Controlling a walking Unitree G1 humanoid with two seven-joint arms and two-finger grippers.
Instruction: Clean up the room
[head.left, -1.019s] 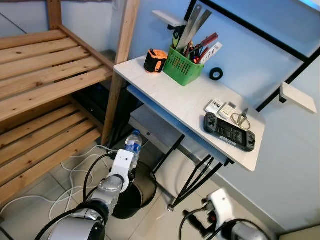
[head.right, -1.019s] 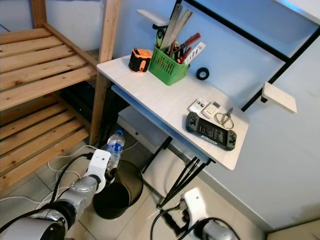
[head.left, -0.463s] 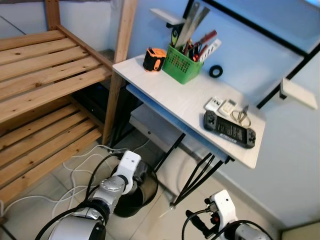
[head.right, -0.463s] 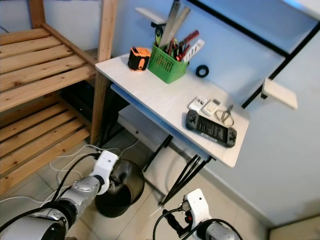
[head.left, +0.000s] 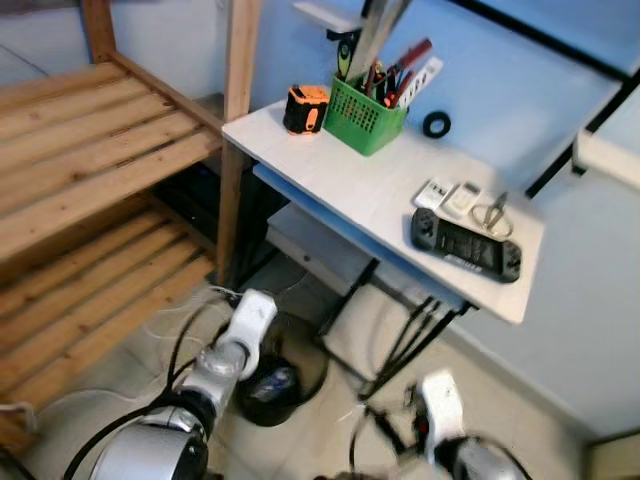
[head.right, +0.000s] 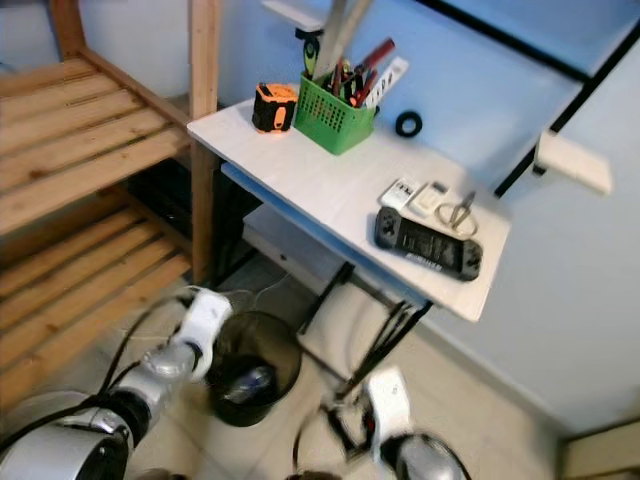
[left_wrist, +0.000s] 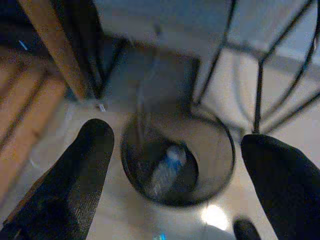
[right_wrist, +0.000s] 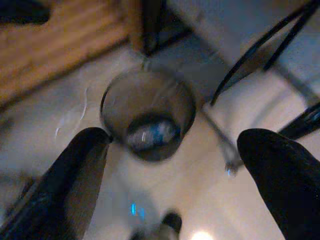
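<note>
A wooden slatted shelf (head.left: 90, 150) is seen at the left. The left gripper (left_wrist: 180, 165) is held above the black waste bin (head.left: 272, 378), fingers (left_wrist: 82, 170) spread wide with nothing between them. The plastic bottle (left_wrist: 165, 167) is seen lying inside the bin on the floor, under the desk's left end. On the white desk (head.left: 340, 180): tape measure (head.left: 304, 108) and green basket (head.left: 371, 112) by the left corner, game controller (head.left: 466, 245) near the right edge. The right gripper (right_wrist: 172, 170) is likewise spread open, empty.

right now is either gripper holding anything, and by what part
Nothing is held. The left gripper and right gripper are both open, and the plastic bottle lies in the black bin.
</note>
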